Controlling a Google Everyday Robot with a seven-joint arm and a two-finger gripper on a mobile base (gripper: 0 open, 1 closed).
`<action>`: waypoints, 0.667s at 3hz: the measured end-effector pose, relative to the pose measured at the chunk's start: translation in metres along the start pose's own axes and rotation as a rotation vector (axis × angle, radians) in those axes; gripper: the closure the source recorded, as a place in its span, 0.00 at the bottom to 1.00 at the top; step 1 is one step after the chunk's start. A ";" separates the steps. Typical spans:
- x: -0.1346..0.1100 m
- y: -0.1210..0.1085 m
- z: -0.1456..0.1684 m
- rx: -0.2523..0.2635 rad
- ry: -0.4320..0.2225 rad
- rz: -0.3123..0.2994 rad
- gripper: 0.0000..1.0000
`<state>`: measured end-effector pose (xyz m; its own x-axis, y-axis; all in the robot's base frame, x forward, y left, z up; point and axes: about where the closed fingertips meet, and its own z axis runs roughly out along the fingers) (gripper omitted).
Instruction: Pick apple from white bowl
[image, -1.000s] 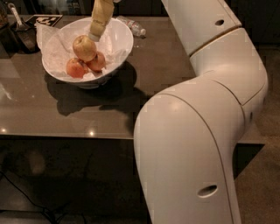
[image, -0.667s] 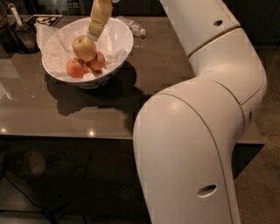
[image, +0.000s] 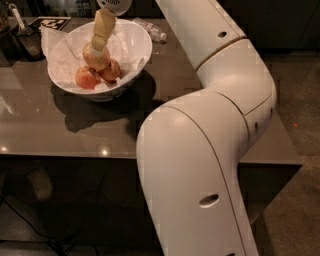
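The white bowl (image: 136, 39) stands on the far left of the dark table, lined with crumpled white paper. The apple (image: 96, 59), pale yellow-green with a blush, lies on top of two smaller red apples (image: 86, 78) inside the bowl. My gripper (image: 98, 47) reaches down from the top of the view toward the bowl and its tip is above the apple. My white arm fills the right and the foreground.
A clear plastic bottle (image: 151, 31) lies behind the bowl. A black-and-white marker tag (image: 52, 22) and dark utensils (image: 21, 31) sit at the far left. The table's front edge (image: 75, 156) runs below the bowl.
My gripper has shifted a little left and lower toward the apple. My arm's elbow has moved slightly leftward. The bowl and the apples have not moved.
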<state>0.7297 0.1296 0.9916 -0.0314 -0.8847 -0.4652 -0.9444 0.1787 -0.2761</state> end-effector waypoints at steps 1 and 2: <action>0.004 -0.007 0.004 0.022 -0.053 0.018 0.00; 0.023 -0.005 0.043 0.005 -0.120 0.098 0.00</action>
<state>0.7481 0.1270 0.9469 -0.0839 -0.8052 -0.5871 -0.9370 0.2643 -0.2285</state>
